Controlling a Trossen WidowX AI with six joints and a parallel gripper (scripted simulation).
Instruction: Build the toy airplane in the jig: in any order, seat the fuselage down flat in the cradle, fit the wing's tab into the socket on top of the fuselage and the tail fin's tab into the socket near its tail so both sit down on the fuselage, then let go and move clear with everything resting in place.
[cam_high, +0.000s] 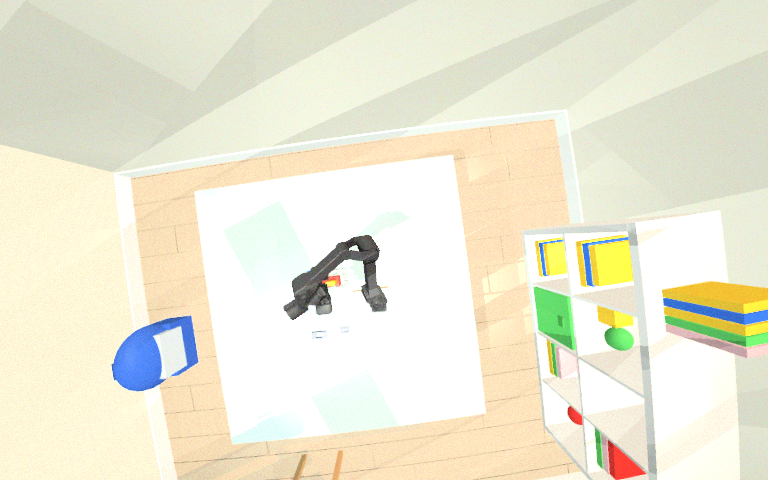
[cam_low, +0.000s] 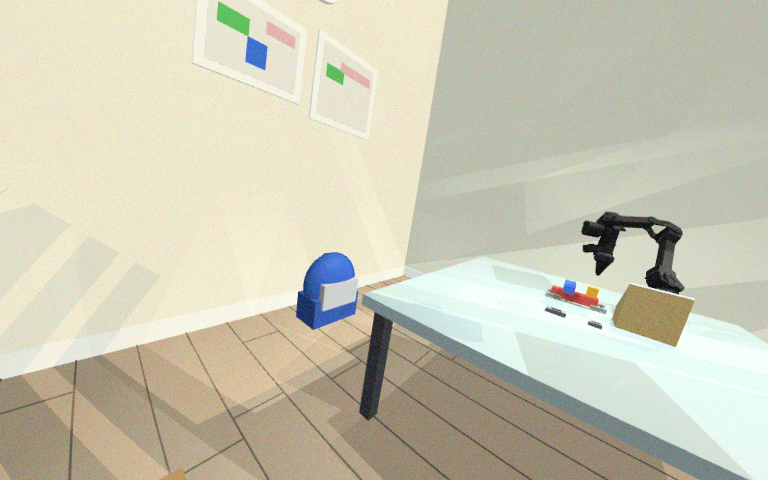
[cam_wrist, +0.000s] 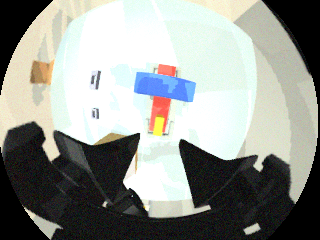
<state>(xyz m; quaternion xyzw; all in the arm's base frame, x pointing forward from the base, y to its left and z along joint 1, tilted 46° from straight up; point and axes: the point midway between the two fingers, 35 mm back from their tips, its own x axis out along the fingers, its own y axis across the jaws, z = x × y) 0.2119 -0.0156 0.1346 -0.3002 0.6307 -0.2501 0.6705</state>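
The red fuselage (cam_low: 583, 298) (cam_wrist: 160, 106) lies in the grey cradle (cam_low: 600, 309) and looks flat. The blue wing (cam_low: 569, 287) (cam_wrist: 165, 87) sits across the top of the fuselage, towards its far end in the wrist view. The yellow tail fin (cam_low: 592, 292) (cam_wrist: 159, 126) stands on the fuselage near its tail end. Whether the tabs are fully down is too small to tell. My gripper (cam_low: 601, 273) (cam_wrist: 160, 139) is open and empty, raised above the tail end and touching none of the parts. In the top view the arm hides much of the airplane.
Two small dark holders, a larger one (cam_high: 318, 334) (cam_low: 555, 311) (cam_wrist: 95, 80) and a smaller one (cam_high: 344, 329) (cam_low: 594, 324) (cam_wrist: 95, 113), lie beside the cradle. A brown block (cam_low: 654, 314) stands near the arm's base. A bookshelf (cam_high: 641, 339) stands beyond the table.
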